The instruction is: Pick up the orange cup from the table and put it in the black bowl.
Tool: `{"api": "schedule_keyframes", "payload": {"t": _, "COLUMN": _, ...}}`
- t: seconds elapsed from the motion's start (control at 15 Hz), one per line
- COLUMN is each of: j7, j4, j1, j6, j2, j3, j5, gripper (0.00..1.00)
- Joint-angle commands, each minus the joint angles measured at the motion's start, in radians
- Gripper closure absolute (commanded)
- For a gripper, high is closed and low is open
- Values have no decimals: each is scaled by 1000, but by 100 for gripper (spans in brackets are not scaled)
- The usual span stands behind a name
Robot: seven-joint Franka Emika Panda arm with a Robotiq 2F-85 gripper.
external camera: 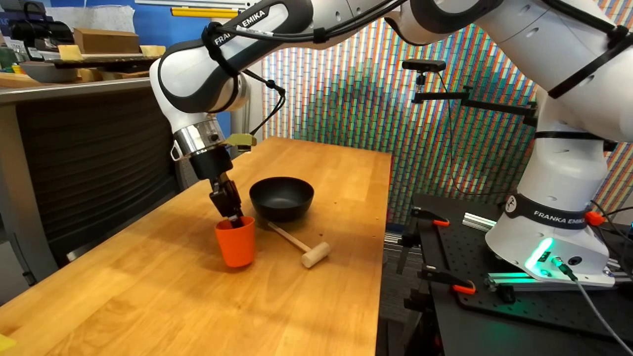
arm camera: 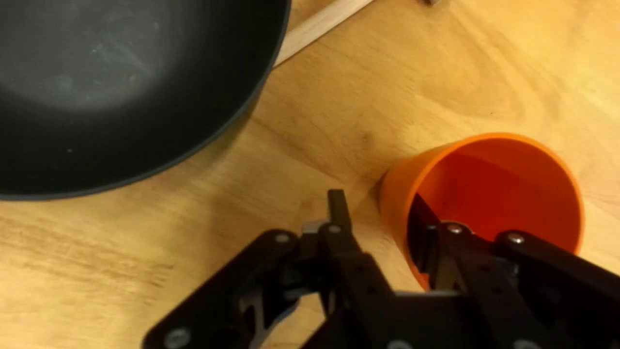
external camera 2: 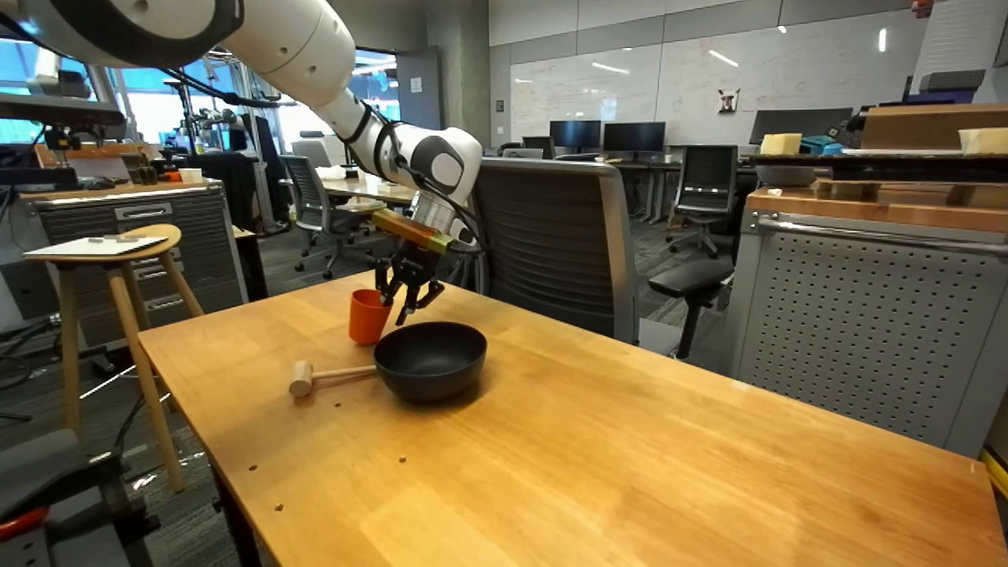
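Note:
The orange cup (external camera: 237, 247) stands upright on the wooden table (external camera: 296, 311) beside the black bowl (external camera: 282, 210). Both exterior views show the cup (external camera 2: 365, 321) and the bowl (external camera 2: 429, 374). My gripper (external camera: 236, 221) points down at the cup's rim. In the wrist view, my gripper (arm camera: 377, 201) is open, with one finger inside the orange cup (arm camera: 503, 189) along its wall and the other finger outside, apart from the wall. The black bowl (arm camera: 126, 72) fills the upper left there and its visible inside is empty. My fingers hide the cup's near rim.
A small wooden mallet (external camera: 315, 254) lies by the bowl, its handle end close to the bowl; it also shows in an exterior view (external camera 2: 302, 379). An office chair (external camera 2: 551, 244) stands close along the table's edge, and a grey cabinet (external camera 2: 866, 315) stands beyond it.

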Motion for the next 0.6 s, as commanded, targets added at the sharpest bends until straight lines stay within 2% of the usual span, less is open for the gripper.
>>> {"api": "schedule_keyframes", "payload": {"t": 0.0, "j7": -27, "j4": 21, "j1": -57, "j6": -102, "j2": 8, "j3": 37, "j5": 68, "gripper": 96}}
{"api": "schedule_keyframes", "payload": {"t": 0.07, "j7": -38, "j4": 1, "j1": -71, "j6": -120, "j2": -4, "j3": 41, "j5": 83, "gripper": 100}}
{"api": "schedule_keyframes", "payload": {"t": 0.2, "j7": -43, "j4": -54, "j1": -95, "j6": -127, "j2": -51, "j3": 37, "j5": 104, "gripper": 100}}
{"api": "schedule_keyframes", "payload": {"t": 0.53, "j7": 11, "j4": -220, "j1": -142, "j6": 44, "j2": -265, "j3": -45, "j5": 68, "gripper": 98}}
